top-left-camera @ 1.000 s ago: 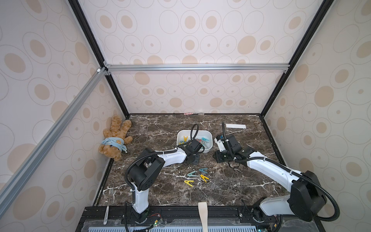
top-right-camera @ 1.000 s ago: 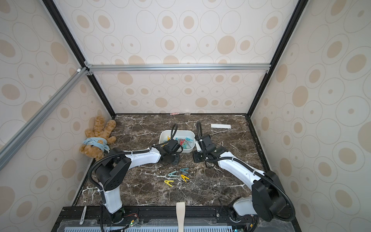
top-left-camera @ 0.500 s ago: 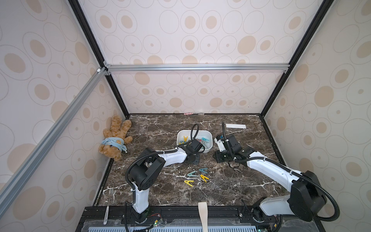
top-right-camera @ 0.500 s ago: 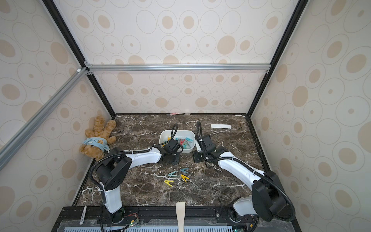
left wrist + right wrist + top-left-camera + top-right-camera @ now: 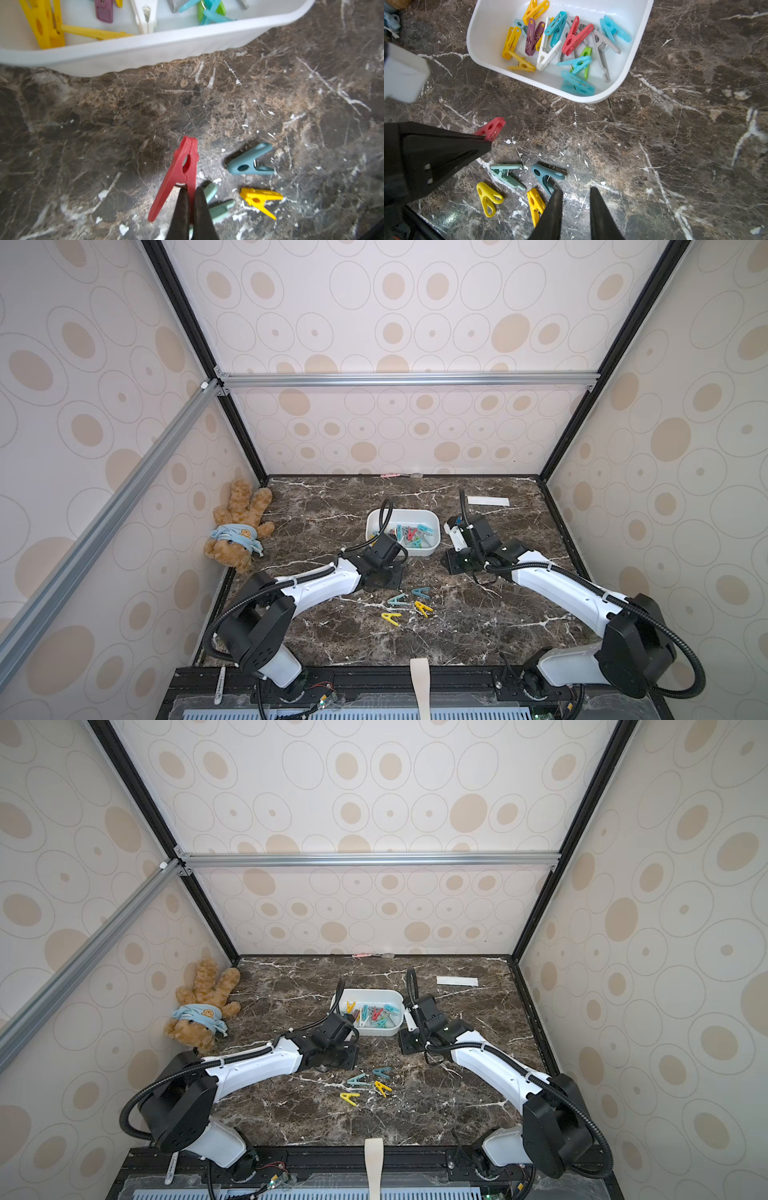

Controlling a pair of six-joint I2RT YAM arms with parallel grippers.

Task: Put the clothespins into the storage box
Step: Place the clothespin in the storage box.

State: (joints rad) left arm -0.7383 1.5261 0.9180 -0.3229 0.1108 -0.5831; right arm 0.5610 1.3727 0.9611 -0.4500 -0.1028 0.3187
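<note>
The storage box [image 5: 432, 549] is a white tub in mid-table, and many colourful clothespins [image 5: 572, 39] lie inside it. My left gripper [image 5: 190, 190] is shut on one leg of a red clothespin [image 5: 180, 166], low over the marble just in front of the box wall [image 5: 166, 52]. Several loose clothespins lie together on the table, among them a teal one [image 5: 422, 592], a pale green one [image 5: 397, 600] and a yellow one [image 5: 390, 617]. My right gripper [image 5: 576, 190] stands open over bare marble. A teal clothespin [image 5: 546, 174] lies beside one of its fingers.
A brown teddy bear [image 5: 237, 531] lies at the left wall. A flat white paper strip [image 5: 487, 501] sits at the back right. A small pink item [image 5: 390, 475] rests against the back wall. Both arms reach in from the front, and the patterned enclosure walls close in three sides.
My left gripper has shut onto the red clothespin. My left arm has moved up and to the left; my right arm stays about where it was.
</note>
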